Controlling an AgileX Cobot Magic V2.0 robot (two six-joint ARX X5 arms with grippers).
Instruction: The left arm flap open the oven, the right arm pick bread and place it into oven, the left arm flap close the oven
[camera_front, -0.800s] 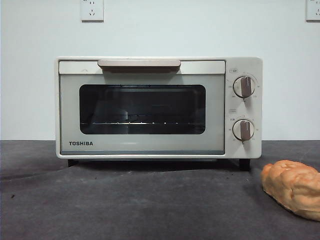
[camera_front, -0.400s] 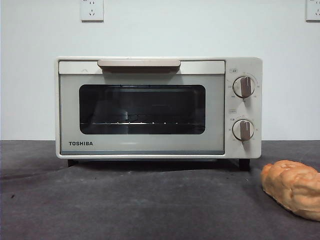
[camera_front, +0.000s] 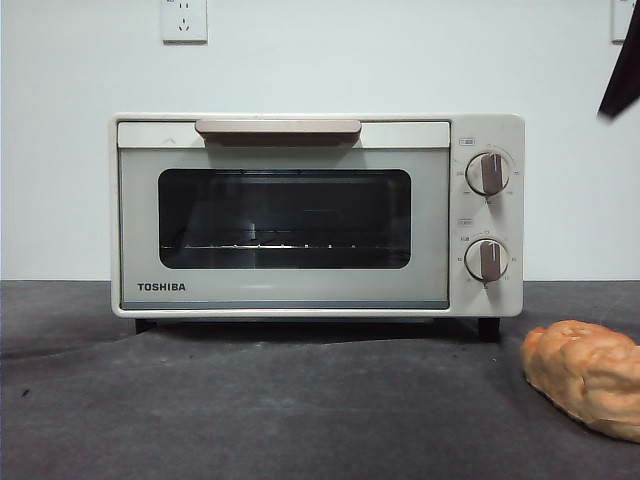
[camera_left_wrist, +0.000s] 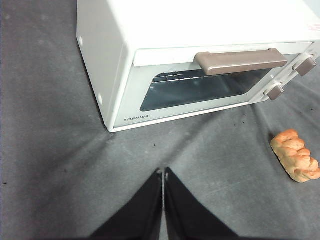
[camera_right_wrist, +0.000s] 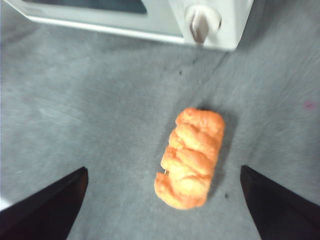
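The cream oven (camera_front: 430, 215) stands on the table with its door shut and its tan handle (camera_front: 278, 128) along the top. The bread (camera_front: 585, 390) lies on the cloth in front of the oven's right end. My left gripper (camera_left_wrist: 163, 171) hovers shut and holding nothing over the cloth before the oven (camera_left_wrist: 165, 30), well short of the handle (camera_left_wrist: 240, 61). My right gripper (camera_right_wrist: 164, 171) hangs open above the bread (camera_right_wrist: 192, 157), one jaw on each side and clear of it. A black tip (camera_front: 622, 80) shows at the front view's top right corner.
Dark grey cloth (camera_front: 300, 400) covers the table. Two knobs (camera_front: 487, 173) sit on the oven's right panel. A white wall with a socket (camera_front: 184, 20) stands behind. The bread (camera_left_wrist: 296, 155) also shows in the left wrist view.
A black gripper tip has come into the front view's top right corner. The oven and the bread have not moved.
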